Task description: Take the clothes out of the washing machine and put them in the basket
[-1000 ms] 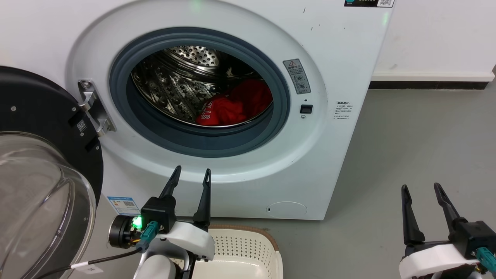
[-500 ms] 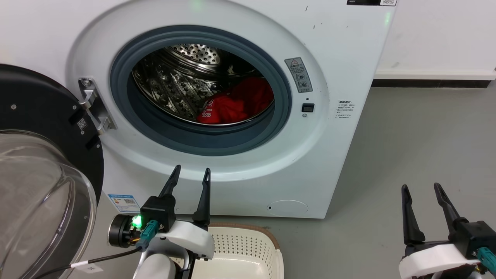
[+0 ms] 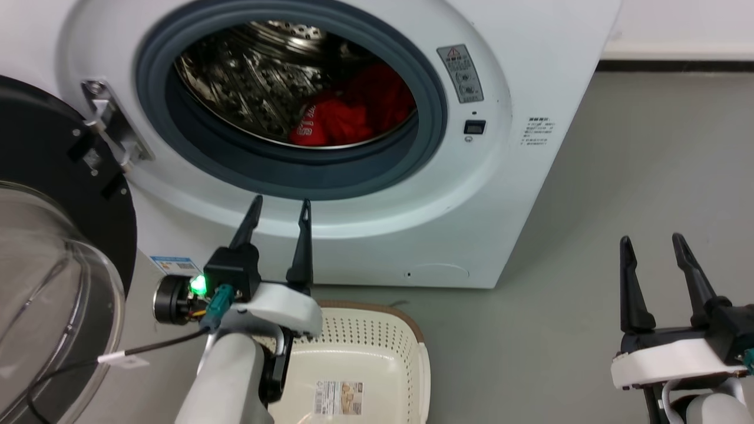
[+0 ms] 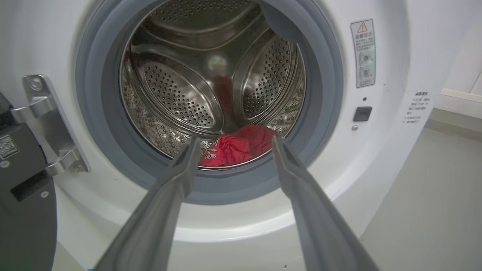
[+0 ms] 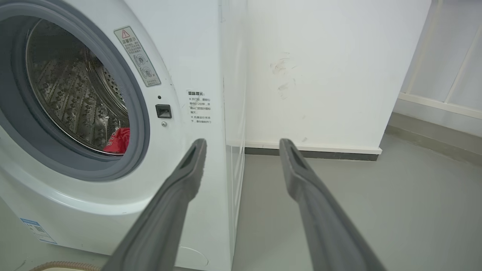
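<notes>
A grey floor (image 3: 618, 176) is stretching out around me, and a white wall (image 5: 320, 67) with a dark skirting strip (image 5: 312, 153) is closing the room past the washing machine (image 3: 518, 194). The machine's glass door (image 3: 53, 194) is hanging open, off to the left of my left gripper (image 3: 280, 202).

I am holding that gripper before the machine's lower front, just under the grey gasket (image 3: 294, 171), fingers spread apart and gripping nothing. The red clothes (image 3: 347, 112) are lying in the bottom of the steel drum (image 4: 180, 94), ahead of this gripper and above it. The cream basket (image 3: 377, 347) is sitting on the floor beneath and behind it, a printed label (image 3: 339, 397) lying inside.

My right gripper (image 3: 651, 238) is hovering over bare floor, well to the right of the machine, fingers likewise parted and carrying nothing.

The left wrist view is looking deep into the drum, to its paddles and perforated rear, with white lettering on one garment between my fingertips. The right wrist view is taking in the machine's flat side panel, scuff marks (image 5: 280, 75) on the wall, and a sliver of red at the porthole's edge.
</notes>
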`<state>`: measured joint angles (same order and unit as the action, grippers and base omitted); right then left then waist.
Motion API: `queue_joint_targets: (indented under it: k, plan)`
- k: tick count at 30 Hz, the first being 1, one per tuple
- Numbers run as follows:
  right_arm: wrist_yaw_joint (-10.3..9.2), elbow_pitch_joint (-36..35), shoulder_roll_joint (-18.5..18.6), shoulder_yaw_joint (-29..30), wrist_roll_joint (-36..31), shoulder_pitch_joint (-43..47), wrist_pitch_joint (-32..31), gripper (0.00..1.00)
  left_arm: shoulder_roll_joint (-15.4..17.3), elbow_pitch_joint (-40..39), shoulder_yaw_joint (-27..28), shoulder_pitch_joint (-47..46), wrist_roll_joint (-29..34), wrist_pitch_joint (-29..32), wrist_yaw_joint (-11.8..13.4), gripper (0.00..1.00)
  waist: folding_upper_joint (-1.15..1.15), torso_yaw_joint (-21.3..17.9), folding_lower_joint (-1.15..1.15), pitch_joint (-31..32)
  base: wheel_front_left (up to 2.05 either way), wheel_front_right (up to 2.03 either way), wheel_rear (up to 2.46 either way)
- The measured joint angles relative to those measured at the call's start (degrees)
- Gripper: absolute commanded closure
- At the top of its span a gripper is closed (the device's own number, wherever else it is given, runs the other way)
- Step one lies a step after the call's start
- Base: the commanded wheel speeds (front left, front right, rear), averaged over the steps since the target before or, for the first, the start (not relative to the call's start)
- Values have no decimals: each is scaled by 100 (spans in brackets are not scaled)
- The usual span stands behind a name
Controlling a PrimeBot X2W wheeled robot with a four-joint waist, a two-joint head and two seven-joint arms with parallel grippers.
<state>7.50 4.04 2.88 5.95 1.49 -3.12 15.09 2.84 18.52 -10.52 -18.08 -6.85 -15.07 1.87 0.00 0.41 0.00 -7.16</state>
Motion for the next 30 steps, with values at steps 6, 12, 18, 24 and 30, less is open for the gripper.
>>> queue_joint_targets:
  k: [6, 12, 18, 24, 30]
  plan:
    - [0, -164, 1, -107, 37, -227, 0, 0, 15, 308, 200, -578, 62, 0, 65, 0, 0, -143, 0, -467, 0, 0, 0]
    - [0, -376, 2, -220, 119, -403, -4, 0, 73, 759, 441, -1350, 114, -1, 71, 0, 0, -327, 0, -991, 0, 0, 0]
    - [0, -546, 3, -316, 221, -585, -5, 0, 209, 1302, 543, -2280, 225, -1, 87, 0, 0, -483, 1, -1573, 0, 0, 0]
    - [0, -613, 3, -448, 315, -721, -5, 0, 390, 2083, 643, -3210, 257, 0, 81, 0, 0, -629, 1, -2094, 0, 0, 0]
    - [1, -695, 2, -684, 470, -875, -4, 0, 647, 3015, 684, -4129, 255, 44, -23, 0, 0, -842, 1, -2467, 0, 0, 0]
